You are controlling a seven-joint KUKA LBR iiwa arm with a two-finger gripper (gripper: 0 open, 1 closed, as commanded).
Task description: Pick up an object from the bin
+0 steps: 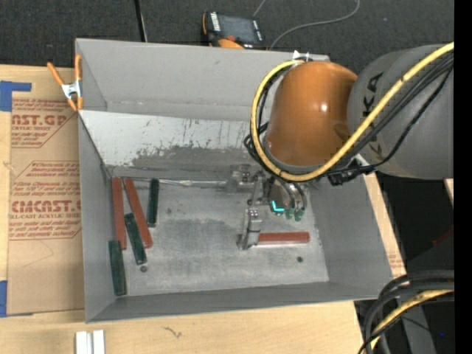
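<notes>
Red-brown flat stick (284,237), seemingly stiff plastic: lies flat on the floor of the grey metal bin (199,260), right of centre, its left end at the end effector (251,233) (opening: cannot tell). Likely light, rigid and smooth; best gripped across the narrow width, mid-length.

The arm (402,116) leans in from the right, its orange wrist cover (306,113) uppermost and the gripper (252,231) hanging low beneath it.
</notes>
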